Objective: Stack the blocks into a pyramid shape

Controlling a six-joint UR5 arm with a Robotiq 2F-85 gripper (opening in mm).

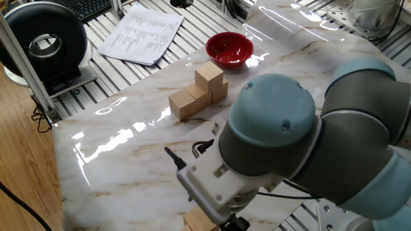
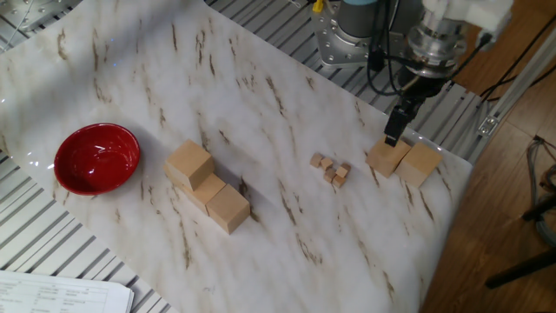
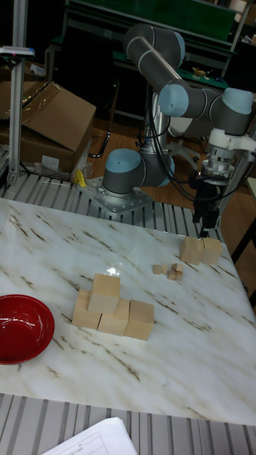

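A stepped stack of blocks [image 2: 208, 187] stands near the table's middle, with a row of tan cubes below and one cube [image 3: 106, 293] on top. It also shows in one fixed view as the stack [image 1: 199, 90]. Two more large blocks lie side by side near the table edge, a left one [image 2: 386, 158] and a right one [image 2: 420, 163]. My gripper [image 2: 392, 139] hangs just above the left one, pointing down, apparently open and holding nothing. In the tall view the gripper [image 3: 206, 227] sits just over that pair [image 3: 200, 250]. In one fixed view the picture's edge cuts off part of the gripper.
A red bowl [image 2: 96, 158] sits at the table's far side from the arm. Several tiny wooden cubes [image 2: 332, 168] lie between the stack and the loose pair. Printed sheets [image 1: 141, 32] rest off the table. The robot base [image 3: 128, 185] stands behind the table edge.
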